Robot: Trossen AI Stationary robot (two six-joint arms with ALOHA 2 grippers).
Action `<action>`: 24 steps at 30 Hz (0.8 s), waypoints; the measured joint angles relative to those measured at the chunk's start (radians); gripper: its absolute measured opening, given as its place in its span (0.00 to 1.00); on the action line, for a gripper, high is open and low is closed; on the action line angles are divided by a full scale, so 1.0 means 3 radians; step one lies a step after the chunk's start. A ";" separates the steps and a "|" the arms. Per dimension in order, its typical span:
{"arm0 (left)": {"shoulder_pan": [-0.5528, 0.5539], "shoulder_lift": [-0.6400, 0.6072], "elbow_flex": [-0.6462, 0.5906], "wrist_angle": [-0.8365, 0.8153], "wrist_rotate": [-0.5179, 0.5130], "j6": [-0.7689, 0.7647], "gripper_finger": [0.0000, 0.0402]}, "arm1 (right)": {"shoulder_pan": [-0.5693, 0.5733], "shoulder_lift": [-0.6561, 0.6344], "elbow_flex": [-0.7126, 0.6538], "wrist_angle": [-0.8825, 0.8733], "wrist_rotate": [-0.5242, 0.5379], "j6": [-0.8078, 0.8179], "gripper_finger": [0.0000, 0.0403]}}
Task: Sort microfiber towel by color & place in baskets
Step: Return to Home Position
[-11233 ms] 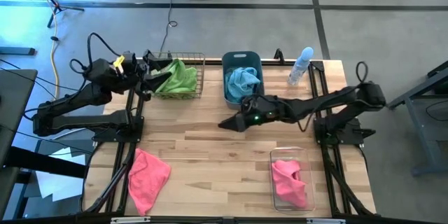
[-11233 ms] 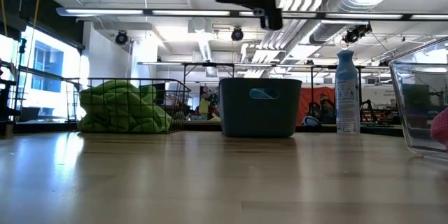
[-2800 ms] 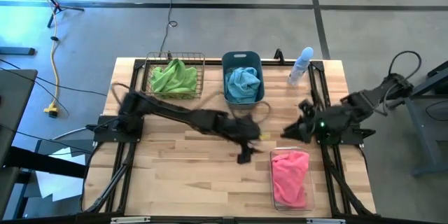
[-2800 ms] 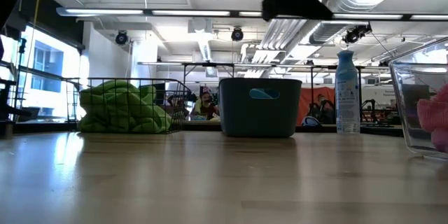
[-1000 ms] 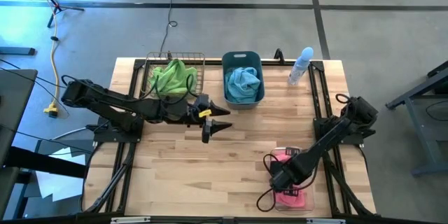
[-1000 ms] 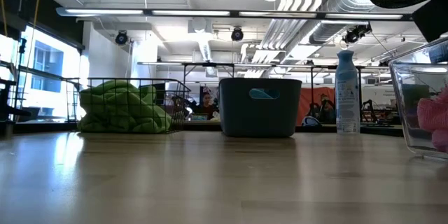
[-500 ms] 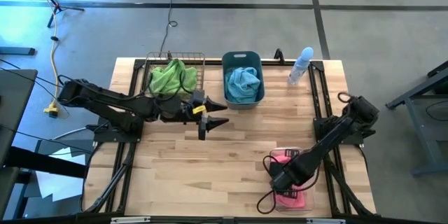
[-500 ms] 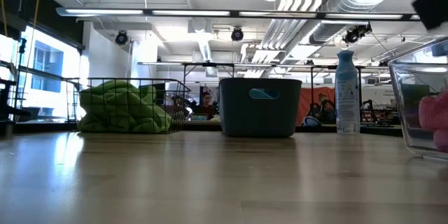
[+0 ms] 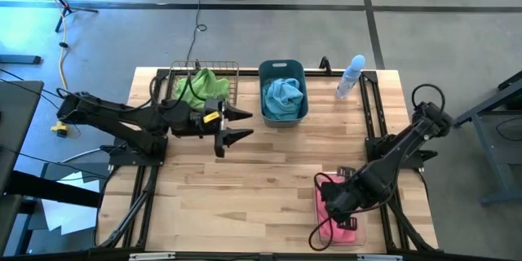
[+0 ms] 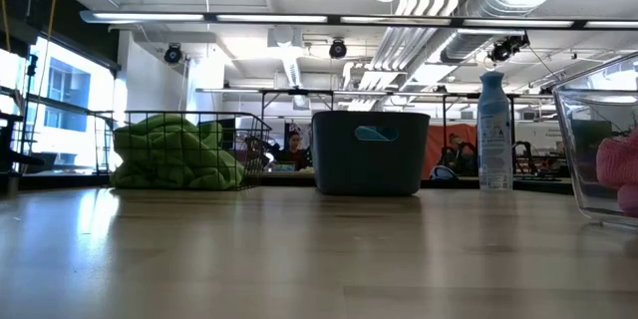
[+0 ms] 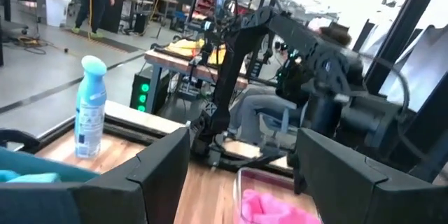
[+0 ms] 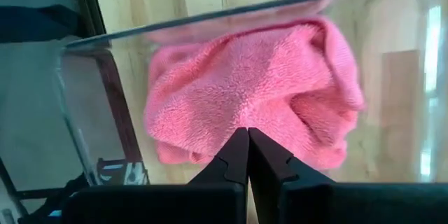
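Lime green microfiber towels (image 9: 200,88) lie heaped in the wire mesh basket (image 10: 254,145). Light blue ones (image 9: 283,95) fill the slate-blue tub (image 9: 281,68). Pink towels (image 12: 259,98) lie bunched on the floor of the clear bin (image 12: 231,10) at the near right. My right gripper (image 12: 246,143) hangs shut above the pink towels, pointing down and clear of them; in the high view it (image 9: 336,202) covers part of the bin. My left gripper (image 9: 245,125) is open and level, just in front of the mesh basket, with nothing between its fingers (image 11: 140,175).
A pale blue spray bottle (image 9: 352,76) stands at the far right corner, beside the tub. The bare wooden tabletop (image 9: 245,188) stretches across the middle and near left. The right arm's cable (image 9: 320,232) loops by the bin. A person sits beyond the table (image 11: 280,105).
My right gripper has moved down and across from the middle of the table to over the clear bin, and has shut; the pink towels are now in the bin. My left gripper has moved out from beside the mesh basket toward the table's middle and has gone down, still open.
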 joint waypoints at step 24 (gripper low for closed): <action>-0.0003 -0.0858 -0.0542 -0.0405 -0.0196 -0.0099 0.62 | -0.0947 -0.1152 -0.0223 0.0680 0.1273 -0.0387 0.00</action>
